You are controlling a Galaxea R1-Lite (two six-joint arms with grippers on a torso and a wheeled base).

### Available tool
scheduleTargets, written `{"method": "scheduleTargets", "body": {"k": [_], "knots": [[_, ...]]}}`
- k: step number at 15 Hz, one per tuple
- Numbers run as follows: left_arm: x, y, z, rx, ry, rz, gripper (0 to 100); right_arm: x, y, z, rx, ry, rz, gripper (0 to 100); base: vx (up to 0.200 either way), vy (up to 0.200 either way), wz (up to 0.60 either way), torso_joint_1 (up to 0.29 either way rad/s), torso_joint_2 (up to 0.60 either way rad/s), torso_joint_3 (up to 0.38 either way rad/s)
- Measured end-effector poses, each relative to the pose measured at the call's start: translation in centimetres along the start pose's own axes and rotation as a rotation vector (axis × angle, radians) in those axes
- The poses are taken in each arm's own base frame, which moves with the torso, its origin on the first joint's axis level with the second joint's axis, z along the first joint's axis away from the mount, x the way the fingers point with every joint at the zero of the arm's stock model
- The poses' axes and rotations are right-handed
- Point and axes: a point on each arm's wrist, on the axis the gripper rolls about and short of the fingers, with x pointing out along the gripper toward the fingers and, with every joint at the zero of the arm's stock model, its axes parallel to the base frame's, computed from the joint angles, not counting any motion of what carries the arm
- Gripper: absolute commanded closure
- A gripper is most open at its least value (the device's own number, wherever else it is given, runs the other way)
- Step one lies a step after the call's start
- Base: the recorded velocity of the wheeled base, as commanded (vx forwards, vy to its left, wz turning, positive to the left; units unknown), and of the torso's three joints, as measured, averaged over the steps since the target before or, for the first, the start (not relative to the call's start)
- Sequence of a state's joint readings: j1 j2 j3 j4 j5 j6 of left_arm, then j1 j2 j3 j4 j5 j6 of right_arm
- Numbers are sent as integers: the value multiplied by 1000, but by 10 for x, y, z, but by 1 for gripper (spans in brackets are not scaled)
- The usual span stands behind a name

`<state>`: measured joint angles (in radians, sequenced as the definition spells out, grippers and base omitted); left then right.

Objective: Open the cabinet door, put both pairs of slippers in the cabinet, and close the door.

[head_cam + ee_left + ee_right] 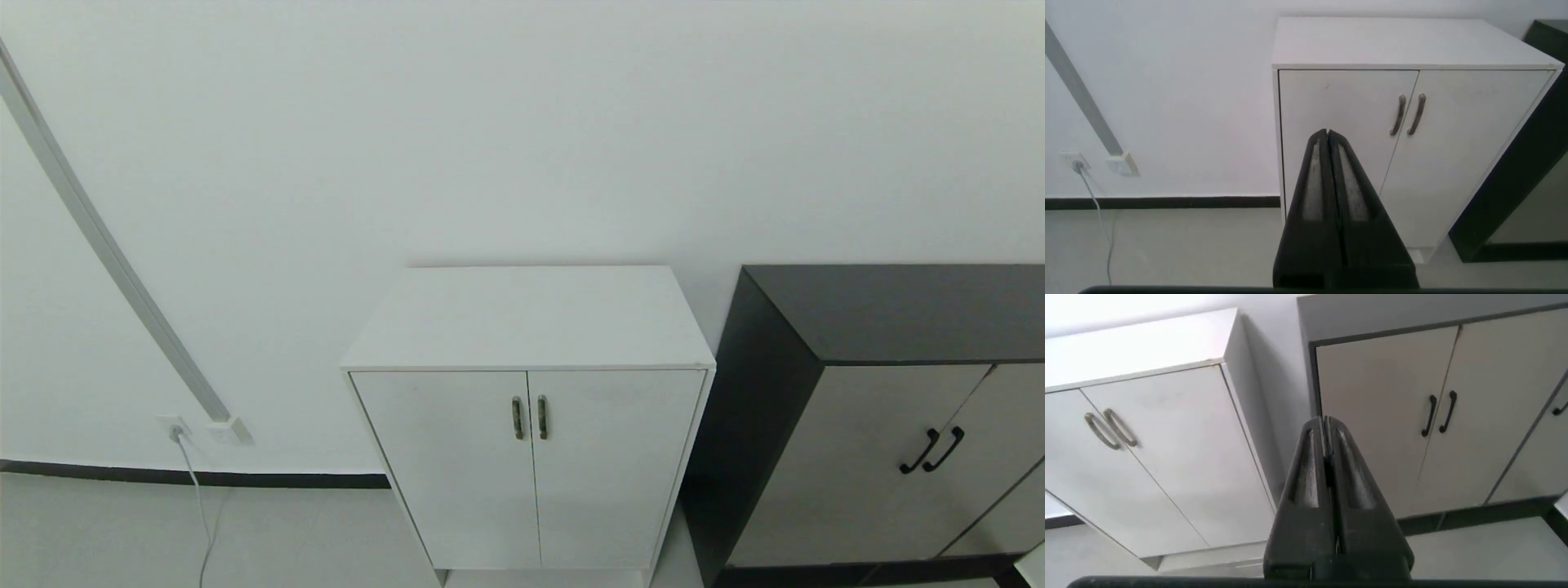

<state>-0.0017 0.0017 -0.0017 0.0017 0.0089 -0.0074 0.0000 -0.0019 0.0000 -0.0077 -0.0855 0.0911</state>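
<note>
Against white wall (pixel 490 122), white cabinet (pixel 522 318) stands, doors (pixel 457 465) shut.

Pale grey floor (pixel 106 531) meeting a white wall (pixel 522 122), closed white cabinet (pixel 531 465) standing on it, dark cabinet (pixel 857 465) just beside on the right, grey cable (pixel 200 514) trailing onto the floor at left.

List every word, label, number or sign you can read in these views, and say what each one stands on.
There is no readable text.
The white cabinet is plain, with no label or number.
The dark cabinet beside it bears no print.
The wall socket shows no marking that can be made out.
The wall carries no sign.
</note>
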Motion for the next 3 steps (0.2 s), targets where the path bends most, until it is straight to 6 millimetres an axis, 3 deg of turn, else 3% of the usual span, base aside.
{"method": "scheduleTargets", "body": {"k": [3], "knots": [[0,0,0,1,0,1,100,0,0,0,-8,1,4,100,0,0,0,0,0,0]]}}
